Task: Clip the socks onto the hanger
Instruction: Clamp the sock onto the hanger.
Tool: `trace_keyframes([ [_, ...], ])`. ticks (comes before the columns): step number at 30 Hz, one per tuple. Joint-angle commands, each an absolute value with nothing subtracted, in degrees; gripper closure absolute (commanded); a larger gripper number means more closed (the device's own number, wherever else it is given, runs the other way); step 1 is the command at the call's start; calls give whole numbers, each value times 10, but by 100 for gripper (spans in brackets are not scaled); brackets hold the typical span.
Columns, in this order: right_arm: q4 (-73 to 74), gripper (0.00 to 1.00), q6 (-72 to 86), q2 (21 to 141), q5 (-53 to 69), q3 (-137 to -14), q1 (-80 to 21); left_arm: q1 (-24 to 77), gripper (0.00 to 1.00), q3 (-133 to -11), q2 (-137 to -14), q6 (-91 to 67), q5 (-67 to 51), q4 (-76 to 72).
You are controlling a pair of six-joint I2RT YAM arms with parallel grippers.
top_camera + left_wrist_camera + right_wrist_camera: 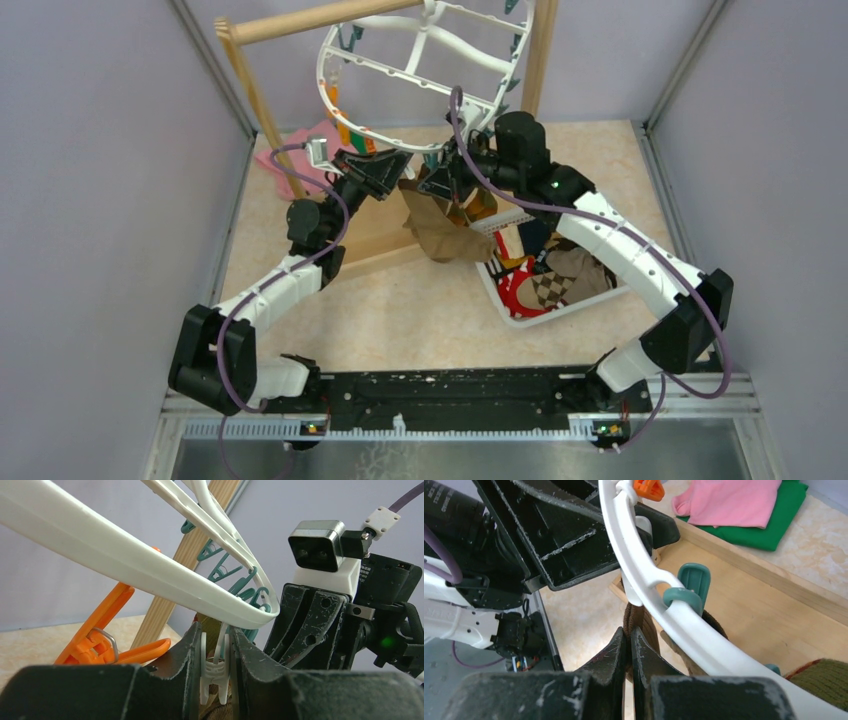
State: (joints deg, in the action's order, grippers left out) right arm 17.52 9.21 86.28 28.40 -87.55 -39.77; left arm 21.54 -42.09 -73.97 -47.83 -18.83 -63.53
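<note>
At 12 o'clock of the table, top view: hanger, tilted, hung on the wooden pole rack. Along its white rim: teal clips and an orange clip.

At 11 o'clock from table centre: left gripper, up at the near rim of the hanger. Fingers clamped on a white clip directly under the rim.

Just beside it, at its 3 o'clock: right gripper. Fingers pressed together on the upper edge of a brown sock. Sock hanging free below both grippers, top edge just under the rim and next to one of the teal clips. Whether already caught in a clip: cannot tell.

Container: white slotted basket, at 4 o'clock from table centre, under the right forearm, one corner turned toward the arm bases. Contents:
- red sock, at the 7 o'clock side
- argyle sock, in the middle
- tan sock, at the 3 o'clock side
- dark navy sock, at the 12 o'clock edge

All piled loosely and overlapping, inside the walls.

At 10 o'clock, beside the foot of the rack: pink cloth, folded flat on top of a green cloth, both directly on the table and in no container.
</note>
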Motion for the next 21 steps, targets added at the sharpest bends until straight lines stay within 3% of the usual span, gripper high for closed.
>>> trace_keyframes([
  [1,142,100,141,845,236,-902,-402,216,94,-430,-722,-508,-173,-646],
  [21,120,100,240,845,206,-871,-397,216,94,-419,-721,-544,-184,-675],
])
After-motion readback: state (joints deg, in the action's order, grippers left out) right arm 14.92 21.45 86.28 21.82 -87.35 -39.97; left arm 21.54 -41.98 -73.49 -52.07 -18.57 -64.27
